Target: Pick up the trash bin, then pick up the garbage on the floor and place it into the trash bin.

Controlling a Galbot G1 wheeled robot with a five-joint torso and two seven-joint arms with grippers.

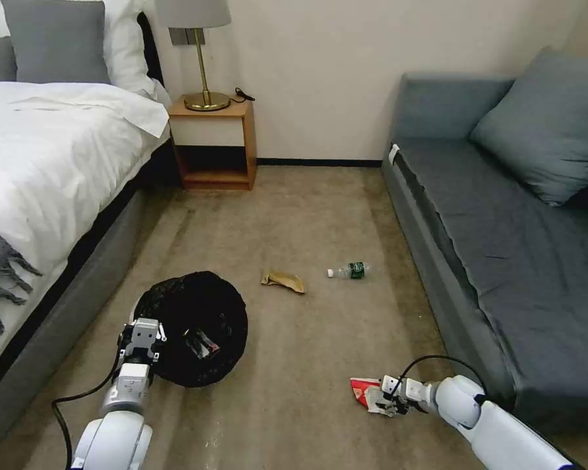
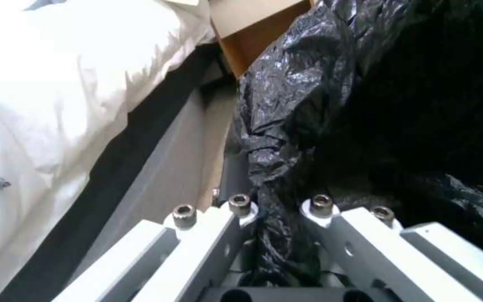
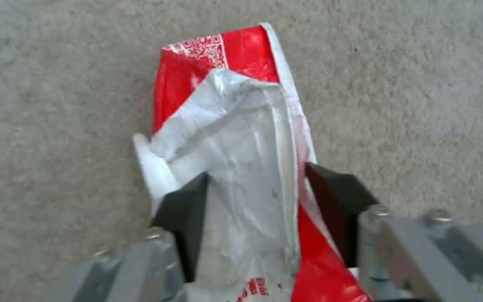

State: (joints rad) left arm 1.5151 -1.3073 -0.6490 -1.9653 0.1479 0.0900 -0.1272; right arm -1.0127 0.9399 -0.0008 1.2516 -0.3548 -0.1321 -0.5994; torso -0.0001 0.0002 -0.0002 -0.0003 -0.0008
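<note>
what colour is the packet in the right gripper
Red and white packet, with a printed QR code; clearest in the right wrist view.

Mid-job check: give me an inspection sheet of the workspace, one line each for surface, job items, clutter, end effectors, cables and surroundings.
Surface: beige carpet, bare between items.
Job items: bin with black liner, a packet inside; red-white packet on the carpet; brown bag and bottle lying farther off, apart.
Clutter: nothing seen.
End effectors: left end effector shut on the bin's rim, liner pinched between its fingers; right end effector low at the carpet, fingers closing on either side of the red-white packet.
Cables: black cable looping from the left arm; another arcs over the right wrist.
Surroundings: bed on the left, sofa on the right, nightstand with lamp against the wall.
</note>
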